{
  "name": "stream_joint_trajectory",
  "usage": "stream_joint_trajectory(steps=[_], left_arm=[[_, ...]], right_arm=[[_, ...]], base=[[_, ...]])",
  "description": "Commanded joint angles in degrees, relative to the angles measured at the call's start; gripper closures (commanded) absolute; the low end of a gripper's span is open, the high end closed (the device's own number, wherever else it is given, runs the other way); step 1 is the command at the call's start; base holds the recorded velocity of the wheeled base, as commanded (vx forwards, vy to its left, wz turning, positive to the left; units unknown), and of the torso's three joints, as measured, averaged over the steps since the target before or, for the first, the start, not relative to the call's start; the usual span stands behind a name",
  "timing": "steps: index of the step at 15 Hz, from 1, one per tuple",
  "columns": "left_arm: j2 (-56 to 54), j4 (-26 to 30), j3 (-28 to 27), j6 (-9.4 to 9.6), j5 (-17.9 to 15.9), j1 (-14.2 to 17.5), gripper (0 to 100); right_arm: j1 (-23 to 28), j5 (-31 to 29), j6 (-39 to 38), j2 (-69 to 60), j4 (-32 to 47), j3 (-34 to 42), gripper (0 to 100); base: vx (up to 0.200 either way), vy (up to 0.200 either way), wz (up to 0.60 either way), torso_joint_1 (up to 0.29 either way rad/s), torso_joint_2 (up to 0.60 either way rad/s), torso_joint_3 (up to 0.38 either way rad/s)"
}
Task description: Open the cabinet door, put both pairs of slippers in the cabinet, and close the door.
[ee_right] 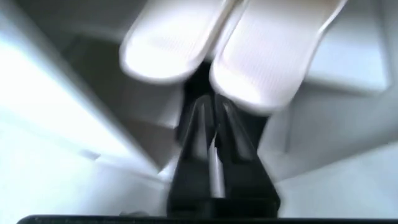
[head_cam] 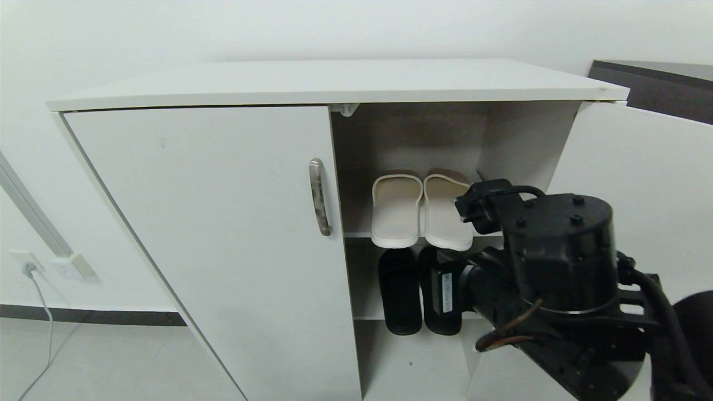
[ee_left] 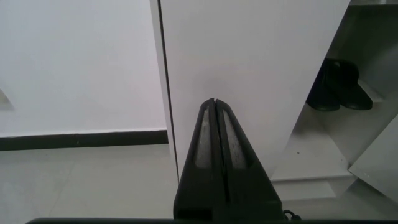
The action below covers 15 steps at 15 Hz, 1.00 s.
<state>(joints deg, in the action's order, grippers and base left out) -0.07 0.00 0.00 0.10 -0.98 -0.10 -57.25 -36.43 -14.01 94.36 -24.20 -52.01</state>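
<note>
The right claw [ee_right: 213, 115] has its fingers pressed together, empty, at the open compartment of the white wooden cabinet [head_cam: 334, 83]. Just beyond and above it, the pair of cream foam slippers [head_cam: 396, 209] lies side by side on the upper shelf [head_cam: 356, 235]. The pair of black rubber slippers [head_cam: 400, 289] sits on the lower shelf [head_cam: 365, 318], near the claw's own height. The flat white right door [head_cam: 640, 184] stands swung open on that claw's right. The left claw [ee_left: 214, 109] is closed on nothing, facing the shut left door [head_cam: 211, 223] with its curved metal handle [head_cam: 319, 196].
</note>
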Motion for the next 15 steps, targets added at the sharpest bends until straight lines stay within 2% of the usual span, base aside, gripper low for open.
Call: stream_joint_trajectory(steps=[1,12,15], left_arm=[[0.07,0.0,0.0,-0.01,0.01,0.01,100],[0.07,0.0,0.0,-0.01,0.01,0.01,100],[0.07,0.0,0.0,-0.01,0.01,0.01,100]], right_arm=[[-1.02,2.32,0.65,-2.33,-4.72,6.39,100],[-1.02,2.5,0.82,-0.31,-7.09,6.57,100],[-1.02,2.41,0.91,0.3,-7.62,6.65,100]], base=[[0.0,0.0,0.0,0.0,0.0,0.0],[0.0,0.0,0.0,0.0,0.0,0.0],[-0.2,0.0,0.0,0.007,0.0,-0.004]])
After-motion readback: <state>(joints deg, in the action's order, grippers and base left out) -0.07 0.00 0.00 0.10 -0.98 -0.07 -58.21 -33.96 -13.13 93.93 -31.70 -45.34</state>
